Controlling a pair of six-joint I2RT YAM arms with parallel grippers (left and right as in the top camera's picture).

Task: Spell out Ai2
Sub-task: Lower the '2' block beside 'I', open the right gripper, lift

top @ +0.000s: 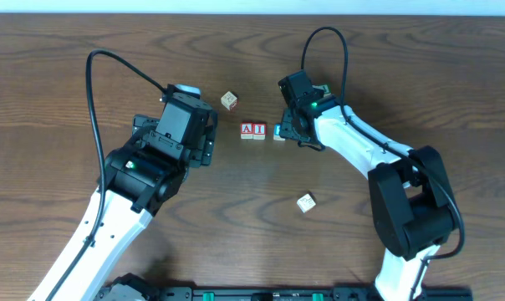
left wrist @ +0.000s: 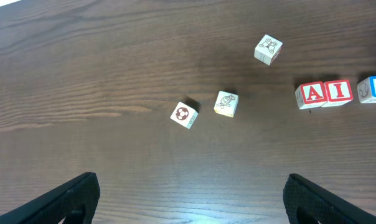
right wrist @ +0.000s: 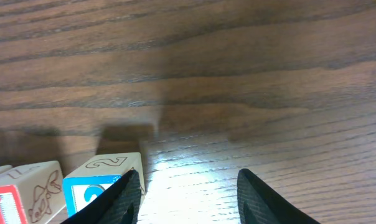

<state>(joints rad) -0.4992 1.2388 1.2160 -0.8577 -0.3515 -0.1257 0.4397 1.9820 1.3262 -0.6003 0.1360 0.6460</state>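
2 block (right wrist: pixel 101 179) just outside the right fingers (right wrist: pixel 124 204), wide apart and empty; left fingers (left wrist: pixel 70 200) likewise.

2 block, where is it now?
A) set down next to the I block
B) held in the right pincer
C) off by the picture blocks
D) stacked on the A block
A: the 2 block stands beside the I block, outside the open right pincer.
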